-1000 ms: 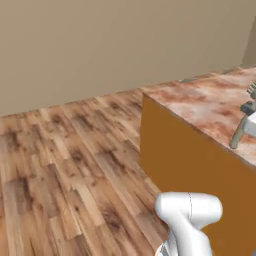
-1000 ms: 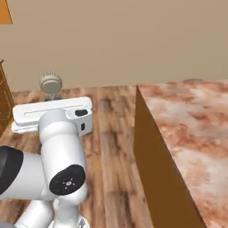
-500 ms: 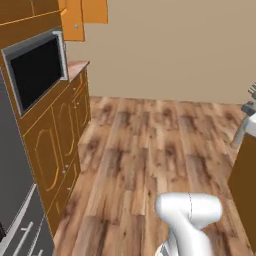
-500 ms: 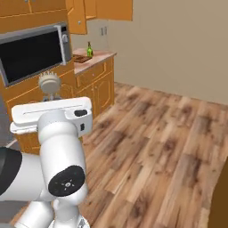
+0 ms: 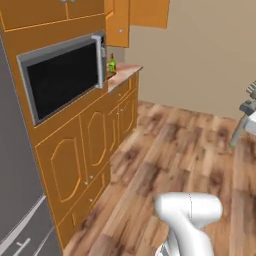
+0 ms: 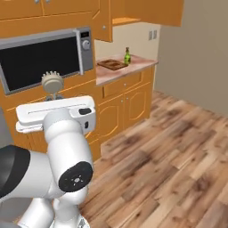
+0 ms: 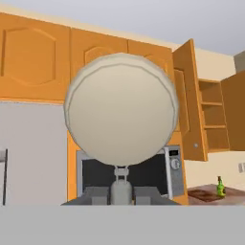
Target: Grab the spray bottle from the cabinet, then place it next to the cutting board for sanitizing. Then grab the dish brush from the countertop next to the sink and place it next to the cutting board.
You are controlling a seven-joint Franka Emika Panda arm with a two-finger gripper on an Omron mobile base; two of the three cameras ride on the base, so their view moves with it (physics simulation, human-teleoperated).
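My gripper is shut on the thin handle of the dish brush, whose round pale head stands upright above the fingers. The brush head also rises above my white hand in the right base view. Far off, the green spray bottle stands upright on the marble countertop, just beside the wooden cutting board. Above them the wall cabinet has its door swung open, showing plain shelves. The sink is out of view.
A built-in microwave sits in the orange cabinetry left of the counter. A grey fridge stands nearest on the left. Base cabinets run below. Wood floor stretches toward the counter, with a beige wall on the right.
The whole view has swung as the base turned, from the marble island and bare wall to the microwave wall and far counter. The brush stays in my shut gripper.
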